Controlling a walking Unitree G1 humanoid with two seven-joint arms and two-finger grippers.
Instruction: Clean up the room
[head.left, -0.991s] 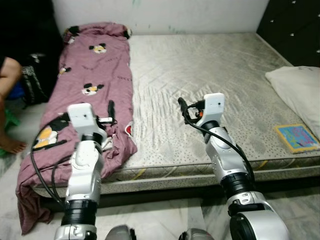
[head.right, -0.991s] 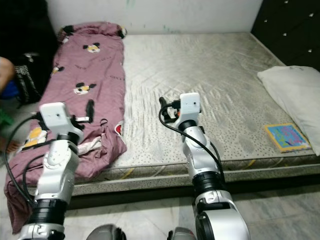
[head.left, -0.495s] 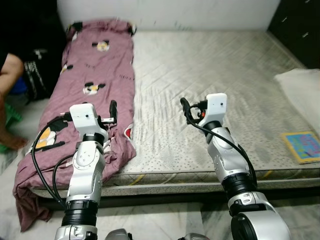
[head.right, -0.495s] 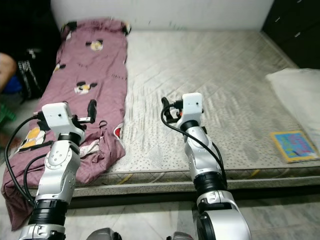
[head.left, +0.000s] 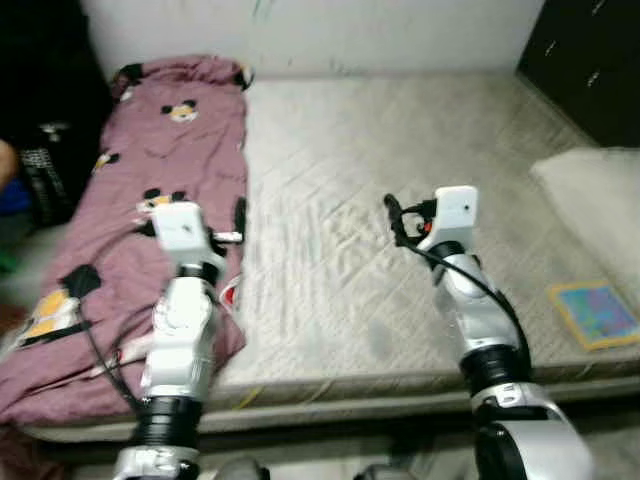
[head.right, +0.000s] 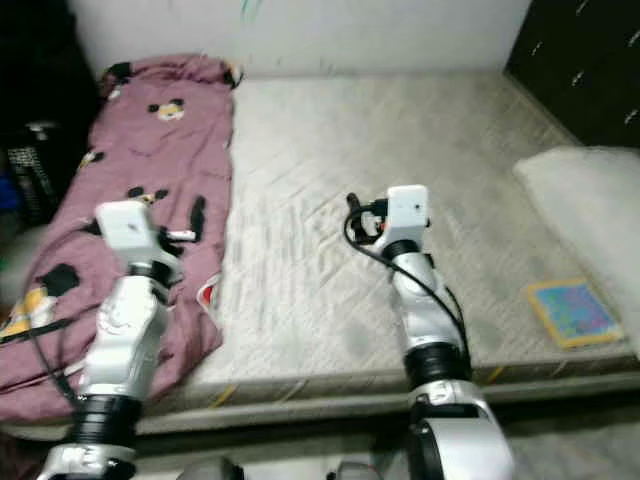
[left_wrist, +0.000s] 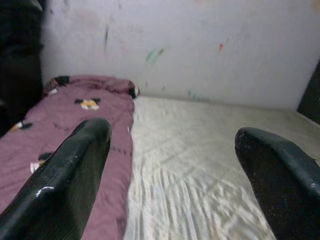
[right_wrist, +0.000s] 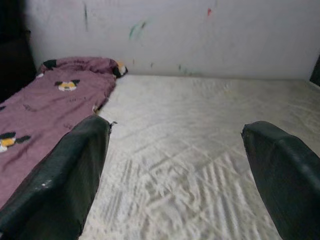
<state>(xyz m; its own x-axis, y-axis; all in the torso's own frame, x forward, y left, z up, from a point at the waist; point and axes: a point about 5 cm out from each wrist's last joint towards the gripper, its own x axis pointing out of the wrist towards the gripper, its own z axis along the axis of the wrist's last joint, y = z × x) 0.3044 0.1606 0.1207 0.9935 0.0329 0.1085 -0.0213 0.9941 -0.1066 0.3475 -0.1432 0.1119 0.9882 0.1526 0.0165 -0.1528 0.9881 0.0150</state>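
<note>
Task's thing, as I read it: the mauve cartoon-print cotton blanket (head.left: 150, 200), stretched lengthwise along the 9 o'clock side of the bare grey quilted mattress (head.left: 350, 200). Its far end is bunched against the white wall (left_wrist: 200, 45) at 11 o'clock; the near end is crumpled and spills over the mattress's near corner at 8 o'clock.

Left gripper (head.left: 240, 215) hovers at the blanket's inner edge, about 9 o'clock from centre, fingers spread wide, nothing between them. Right gripper (head.left: 392, 212) hovers over bare mattress near centre, equally wide apart, also empty. Neither appears to touch the fabric.

Outward: pale off-white fabric pillow (head.left: 590, 190) at 3 o'clock on the mattress edge; flat blue picture book with yellow border (head.left: 597, 313) at 4 o'clock, just below the pillow, near the front edge. Black drawer unit (head.left: 590, 60) at 1–2 o'clock. Dark bags or clutter beside the bed at 10 o'clock, too blurred to identify.

Progress, my read: basically at the start. Blanket unfolded, book and pillow lying loose, nothing gripped. Left to do: take hold of the blanket, fold or straighten it, then deal with book and pillow. Head views are motion-blurred.
</note>
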